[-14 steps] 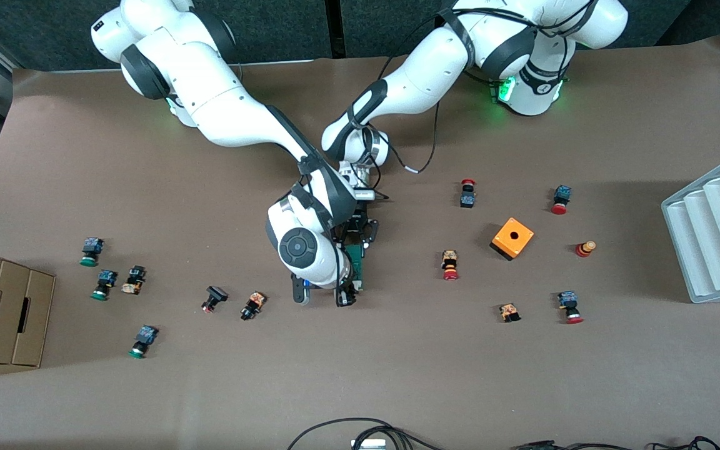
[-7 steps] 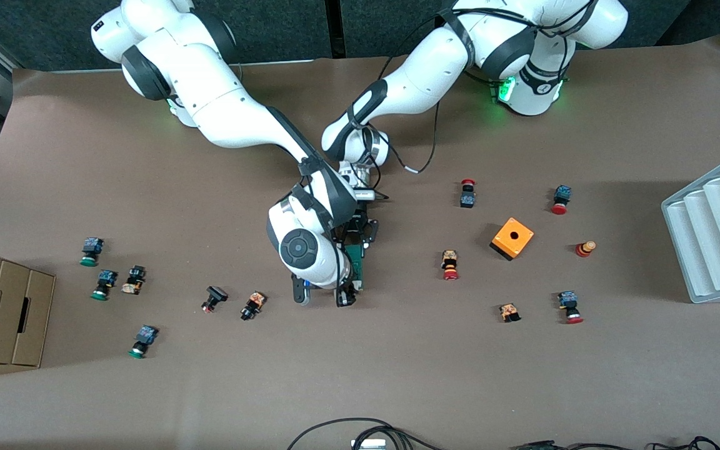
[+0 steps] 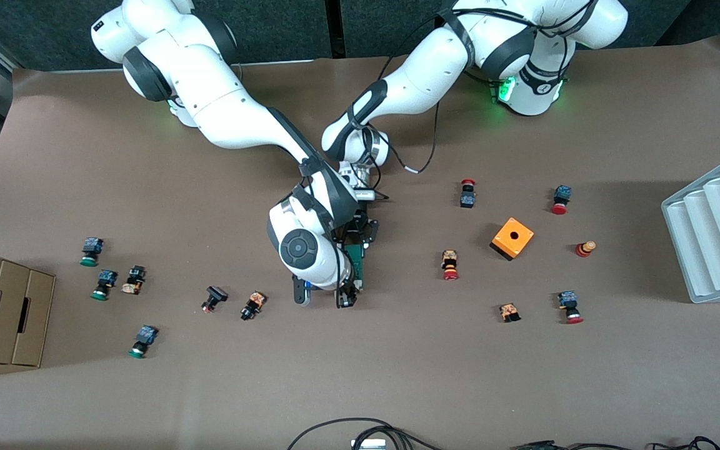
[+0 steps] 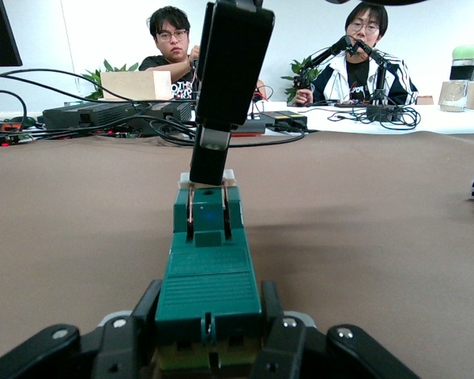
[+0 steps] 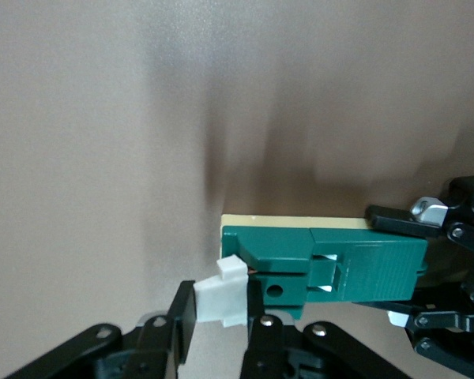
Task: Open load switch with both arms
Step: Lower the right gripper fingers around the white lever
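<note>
bracing the load switch [image 4: 208,272] mid-worktop, left tool [image 4: 209,347] clamps its body; right tool [image 5: 221,316] pinches the white slider [image 5: 221,296], not yet pulled out.

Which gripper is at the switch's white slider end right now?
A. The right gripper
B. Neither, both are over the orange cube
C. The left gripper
A: the right wrist view shows the right gripper closing on the white slider of the switch, while the left gripper clamps the green body's other end.
</note>
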Tool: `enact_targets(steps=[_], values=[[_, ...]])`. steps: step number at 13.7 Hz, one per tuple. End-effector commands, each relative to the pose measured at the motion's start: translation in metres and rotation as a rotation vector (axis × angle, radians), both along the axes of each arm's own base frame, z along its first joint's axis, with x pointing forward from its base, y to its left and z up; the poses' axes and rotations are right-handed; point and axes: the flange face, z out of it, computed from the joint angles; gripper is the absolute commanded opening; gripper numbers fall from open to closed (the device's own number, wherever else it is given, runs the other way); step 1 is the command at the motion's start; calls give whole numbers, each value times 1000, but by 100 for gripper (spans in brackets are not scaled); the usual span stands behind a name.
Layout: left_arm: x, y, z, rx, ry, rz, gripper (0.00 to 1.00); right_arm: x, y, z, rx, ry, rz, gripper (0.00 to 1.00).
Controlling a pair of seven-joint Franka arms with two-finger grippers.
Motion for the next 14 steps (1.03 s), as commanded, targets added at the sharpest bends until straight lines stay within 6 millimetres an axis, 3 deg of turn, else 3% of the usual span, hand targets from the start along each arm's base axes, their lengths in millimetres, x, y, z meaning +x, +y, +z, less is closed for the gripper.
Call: enact_targets(steps=[1, 14], values=[[-1, -7, -5, -9, -7, -16, 54, -7, 12, -3, 16, 31, 2, 24], [-1, -7, -5, -9, -6, -15, 53, -15, 16, 23, 10, 62, 26, 24]])
